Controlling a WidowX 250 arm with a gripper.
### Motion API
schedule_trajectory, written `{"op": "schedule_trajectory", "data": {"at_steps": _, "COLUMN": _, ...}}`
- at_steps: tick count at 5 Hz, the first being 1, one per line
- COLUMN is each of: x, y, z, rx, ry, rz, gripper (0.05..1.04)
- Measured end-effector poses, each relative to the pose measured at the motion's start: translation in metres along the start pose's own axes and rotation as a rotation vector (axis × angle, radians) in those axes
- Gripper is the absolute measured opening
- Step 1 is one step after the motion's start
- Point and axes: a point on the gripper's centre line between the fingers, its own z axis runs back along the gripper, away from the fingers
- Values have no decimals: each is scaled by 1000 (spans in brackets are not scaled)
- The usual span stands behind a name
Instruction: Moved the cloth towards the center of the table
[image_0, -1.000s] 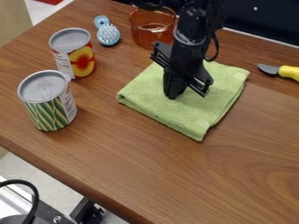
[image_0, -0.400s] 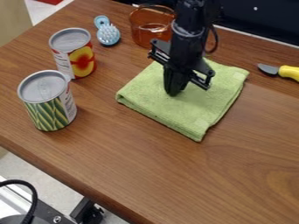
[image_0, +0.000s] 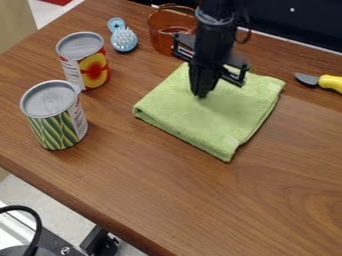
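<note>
Green cloth (image_0: 220, 120), folded flat, roughly square, so no clear long axis. Sits diamond-wise in view: one corner toward the bottom, others left and right, far corner area partly behind the claw. Lower-left edge about parallel to the table's near edge. Location: on the wooden table (image_0: 167, 195), upper middle of view.

Cloth lies under the claw (image_0: 202, 95), which hangs over its far half, tips down; contact can't be told. Claw clenched, fingers together, nothing seen gripped.

Outward: orange see-through cup (image_0: 161, 37) behind, upper left of cloth; blue brush (image_0: 124, 40) left of cup. Fruit-label can (image_0: 95, 70) and green-striped can (image_0: 59, 125), both upright, left. Yellow-handled knife (image_0: 330, 83) right, blade toward cloth.
</note>
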Motion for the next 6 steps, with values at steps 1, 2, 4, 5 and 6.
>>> {"op": "schedule_trajectory", "data": {"at_steps": 1, "x": 3, "y": 0, "z": 22, "rx": -43, "ry": -11, "rz": 33, "gripper": 53}}
{"op": "schedule_trajectory", "data": {"at_steps": 2, "x": 3, "y": 0, "z": 33, "rx": -64, "ry": 0, "rz": 45, "gripper": 53}}
{"op": "schedule_trajectory", "data": {"at_steps": 4, "x": 10, "y": -1, "z": 36, "rx": -82, "ry": -37, "rz": 79, "gripper": 64}}
{"op": "schedule_trajectory", "data": {"at_steps": 5, "x": 9, "y": 2, "z": 37, "rx": -109, "ry": -34, "rz": 107, "gripper": 205}}
{"op": "schedule_trajectory", "data": {"at_steps": 6, "x": 8, "y": 7, "z": 44, "rx": -100, "ry": -54, "rz": 126, "gripper": 436}}
